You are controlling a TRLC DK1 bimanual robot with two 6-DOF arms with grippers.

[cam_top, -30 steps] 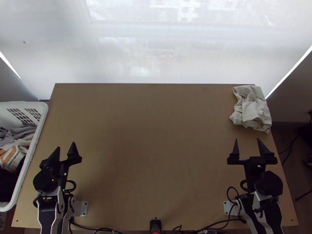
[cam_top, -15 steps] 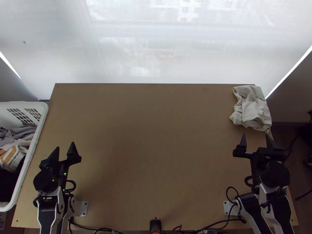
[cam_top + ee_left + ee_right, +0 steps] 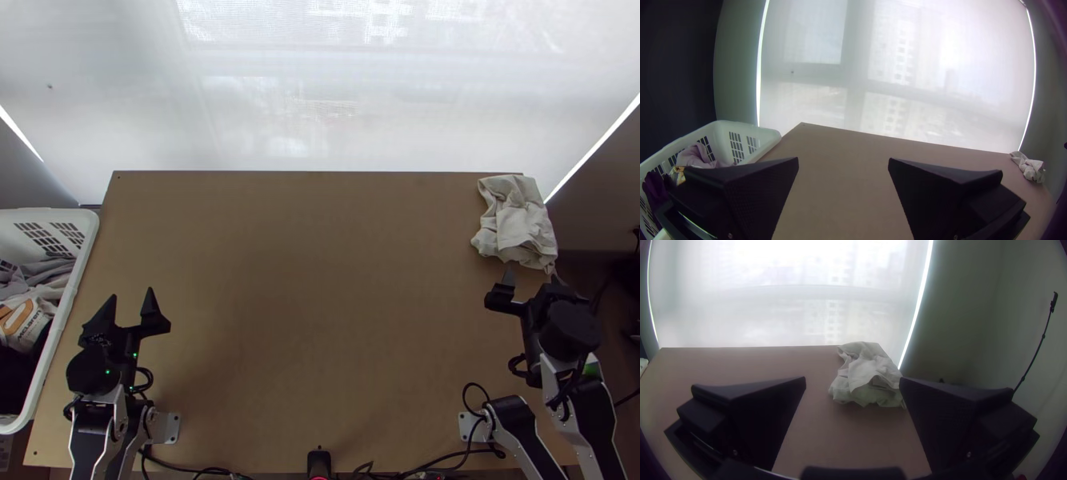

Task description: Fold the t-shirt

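1. White plastic laundry basket (image 3: 48,214), slotted walls, stands beside the table's left edge; garments (image 3: 38,270) lie heaped inside.
2. Left gripper (image 3: 130,294) is over the left part of the table, near the basket. Condition: released, two black fingers parted wide.
3. Light wooden table (image 3: 320,304) stands before a translucent window blind (image 3: 280,120).
4. Pale t-shirt (image 3: 516,220) lies bunched and creased on the table's far right corner.
5. Right gripper (image 3: 532,274) is at the t-shirt's near side. Condition: released, fingers well apart. Contact between fingertips and fabric cannot be determined.
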